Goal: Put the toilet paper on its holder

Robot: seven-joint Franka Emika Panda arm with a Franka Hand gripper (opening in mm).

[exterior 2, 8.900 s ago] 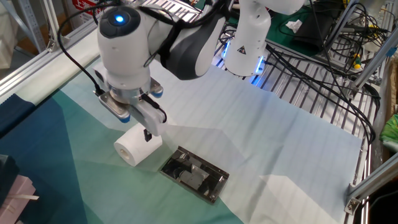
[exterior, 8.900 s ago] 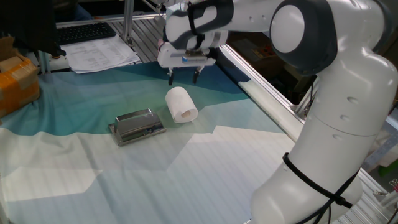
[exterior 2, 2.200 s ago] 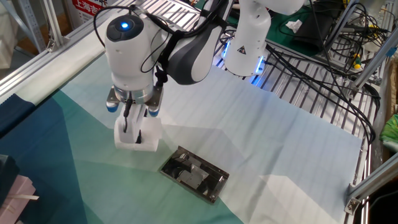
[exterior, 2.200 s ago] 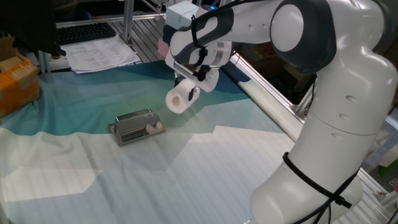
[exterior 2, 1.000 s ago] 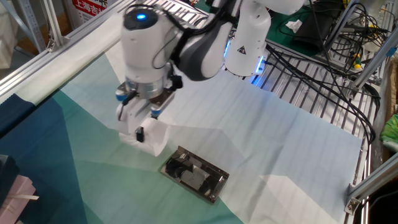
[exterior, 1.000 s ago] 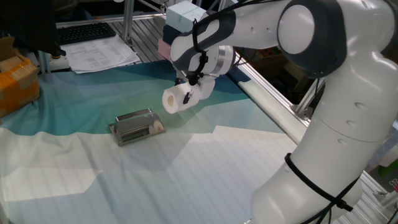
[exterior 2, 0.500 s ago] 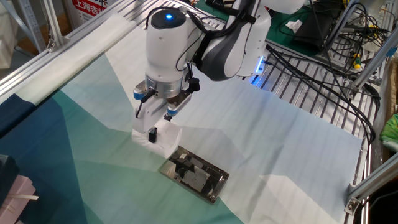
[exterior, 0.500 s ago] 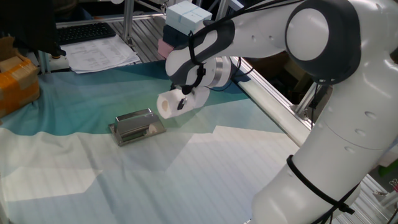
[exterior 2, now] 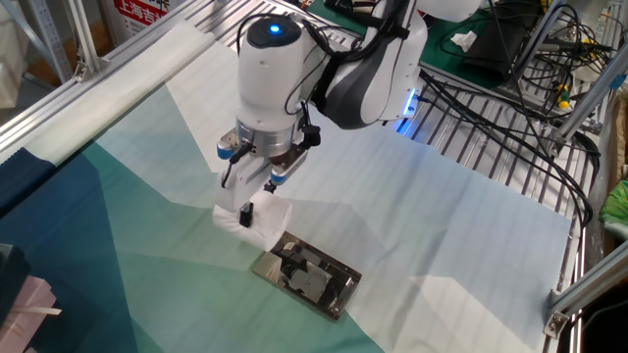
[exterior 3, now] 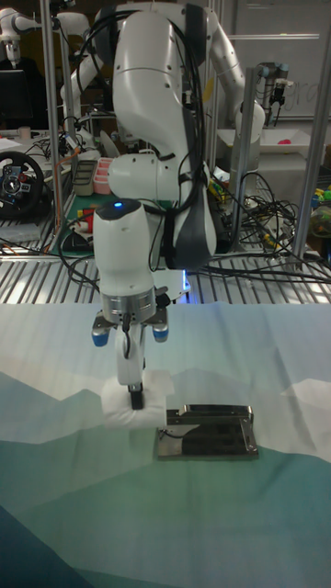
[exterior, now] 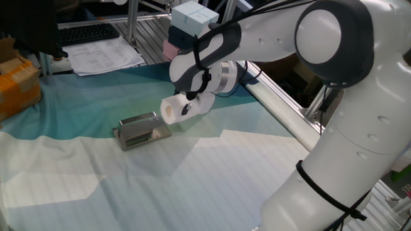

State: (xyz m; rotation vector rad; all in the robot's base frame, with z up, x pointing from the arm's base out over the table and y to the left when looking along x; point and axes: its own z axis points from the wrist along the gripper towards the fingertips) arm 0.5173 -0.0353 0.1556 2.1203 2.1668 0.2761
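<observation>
The white toilet paper point(exterior: 172, 110) roll hangs just above the cloth with my gripper point(exterior: 186, 108) shut on it, one finger on each side. Its open end faces the holder point(exterior: 140, 130), a flat silver-grey bracket with a bar and a shiny end, lying on the cloth. In the other fixed view the toilet paper point(exterior 2: 265, 222) sits right against the near end of the holder point(exterior 2: 306, 275), under my gripper point(exterior 2: 247, 215). The tall fixed view shows the toilet paper point(exterior 3: 118, 397) left of the holder point(exterior 3: 206, 433), with the gripper point(exterior 3: 135, 395) on it.
A teal and white cloth point(exterior: 96, 186) covers the table. Papers point(exterior: 103, 58), a keyboard point(exterior: 87, 32) and an orange box point(exterior: 16, 86) lie at the far left. A metal rail point(exterior: 276, 96) runs along the right edge. Cables point(exterior 2: 491, 88) cover the rack behind.
My gripper has carried the toilet paper up from the cloth and across toward the holder's shiny end; the roll is now higher and right beside the holder. The holder has not moved.
</observation>
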